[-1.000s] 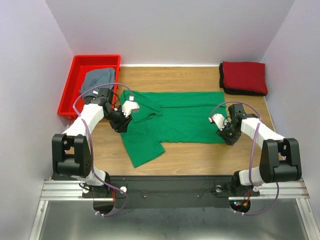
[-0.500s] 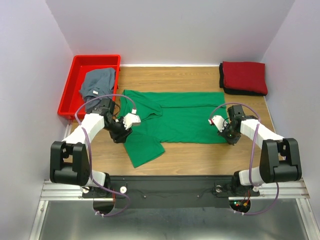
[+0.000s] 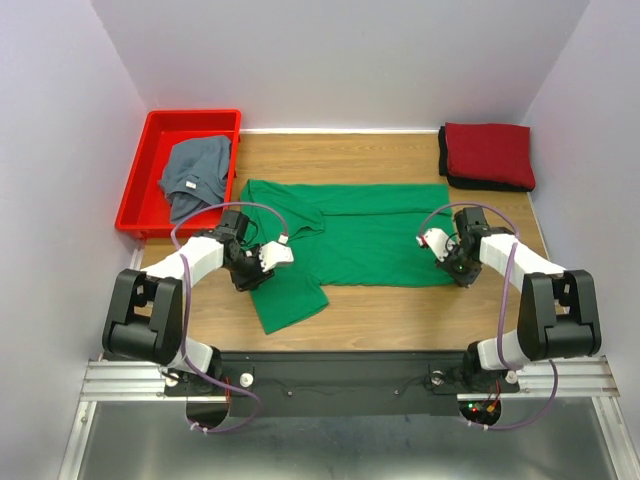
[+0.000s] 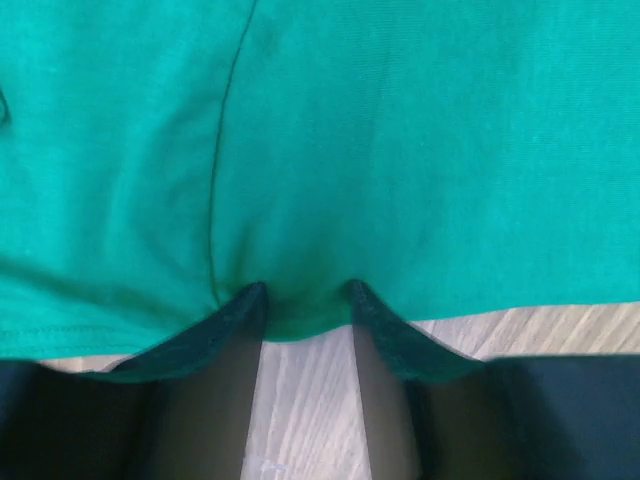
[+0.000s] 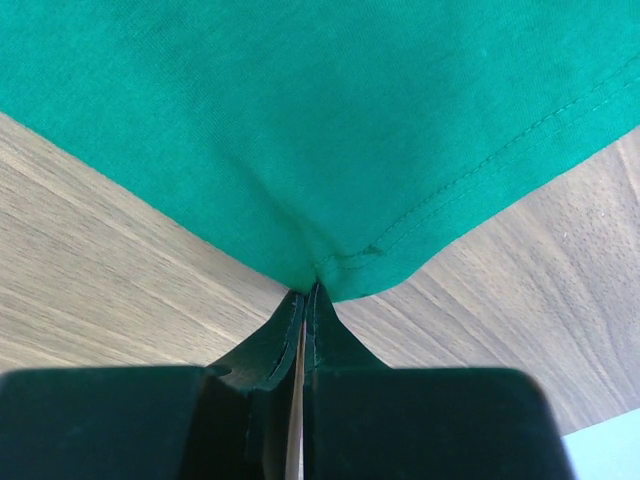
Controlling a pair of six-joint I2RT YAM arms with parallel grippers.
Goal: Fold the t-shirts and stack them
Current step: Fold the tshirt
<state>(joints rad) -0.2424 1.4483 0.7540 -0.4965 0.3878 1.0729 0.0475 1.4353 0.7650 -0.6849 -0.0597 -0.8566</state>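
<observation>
A bright green t-shirt lies spread flat on the wooden table, one sleeve folded in at the back left. My left gripper is low at the shirt's near left side. In the left wrist view it stands open, its fingertips at the cloth's edge and bare wood between them. My right gripper is shut on the green shirt's near right hem corner, the jaws pressed together. A grey-blue t-shirt lies crumpled in the bin. A folded dark red t-shirt rests on a black one.
The rigid red plastic bin stands at the back left against the wall. The folded stack sits at the back right corner. White walls close in the table on three sides. Bare wood shows between the green shirt and the arm bases.
My left gripper has moved from the folded sleeve toward the near edge, down the shirt's left side. My right gripper has shut on the hem corner.
</observation>
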